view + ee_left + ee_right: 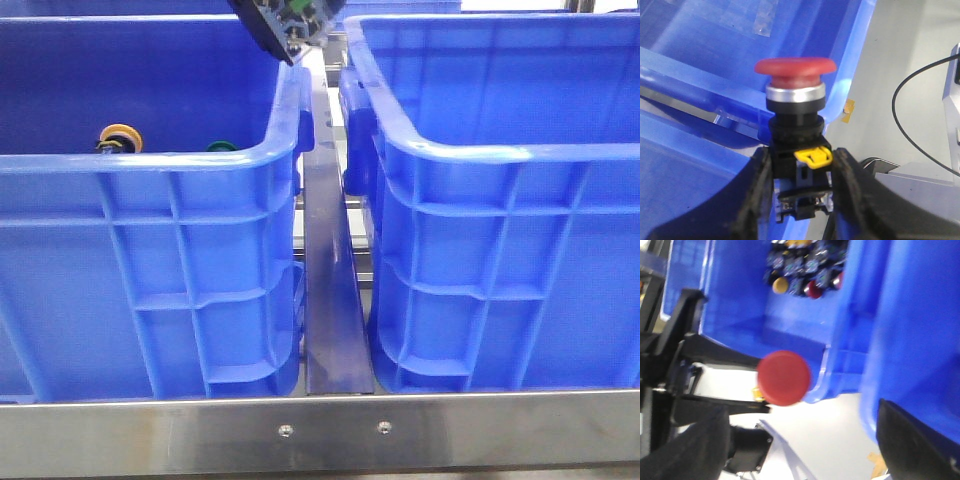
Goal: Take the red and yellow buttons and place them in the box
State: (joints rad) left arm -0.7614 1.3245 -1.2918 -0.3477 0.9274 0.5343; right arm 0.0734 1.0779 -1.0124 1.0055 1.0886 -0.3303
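Observation:
My left gripper [802, 180] is shut on the dark body of the red button [795, 75], whose cap points away from the fingers. In the front view that gripper [285, 30] hangs high over the gap between the two blue crates, by the left crate's far right corner. The yellow button [120, 138] lies in the left crate [150, 170]. The right-hand crate, the box [500, 150], shows no contents from here. My right gripper [800, 450] stands open and holds nothing. Its view looks down on the held red cap [784, 378].
A green-capped button [222, 147] lies near the yellow one. The right wrist view shows several more buttons [805, 270] heaped in the left crate. A metal rail [330, 300] runs between the crates. A steel frame bar [320, 430] crosses the front.

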